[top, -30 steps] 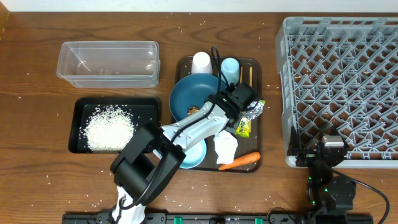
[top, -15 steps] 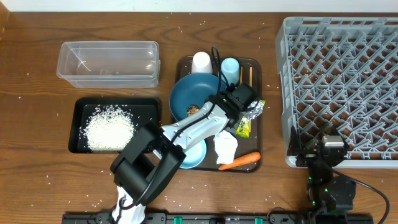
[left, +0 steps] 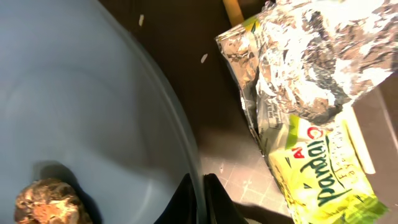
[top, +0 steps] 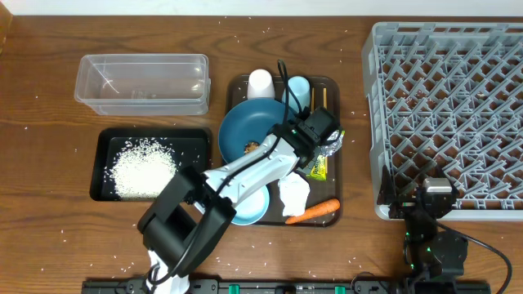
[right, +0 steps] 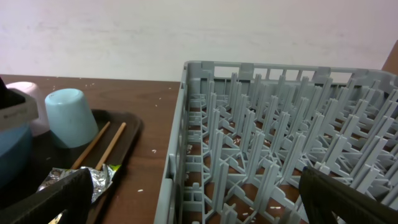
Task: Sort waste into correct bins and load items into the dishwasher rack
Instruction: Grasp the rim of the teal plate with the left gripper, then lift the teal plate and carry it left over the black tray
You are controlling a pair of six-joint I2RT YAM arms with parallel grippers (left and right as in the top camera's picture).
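My left gripper (top: 296,135) (left: 200,194) is shut on the right rim of the dark-blue plate (top: 249,126) (left: 81,106), one jaw inside and one outside. A brown food lump (top: 253,146) (left: 46,200) lies in the plate. Just right of the rim are the crumpled foil (top: 332,144) (left: 317,56) and the green-yellow wrapper (top: 319,168) (left: 314,171). The napkin (top: 294,193), carrot (top: 315,211), light-blue bowl (top: 249,206), white cup (top: 261,82), light-blue cup (top: 299,86) (right: 69,117) and chopsticks (top: 324,96) (right: 99,144) share the brown tray (top: 333,189). My right gripper (right: 199,193) is open by the dishwasher rack (top: 449,114) (right: 286,143).
The black tray (top: 196,139) holds a heap of rice (top: 143,167) at the left. Behind it stands the clear tub (top: 143,82). Loose rice grains dot the wooden table. The right arm's wrist (top: 429,237) sits at the front right, close to the rack's near corner.
My left jaws have closed onto the plate's rim. The plate, and the brown tray with its cups, have shifted slightly to the left. The right arm is unmoved.
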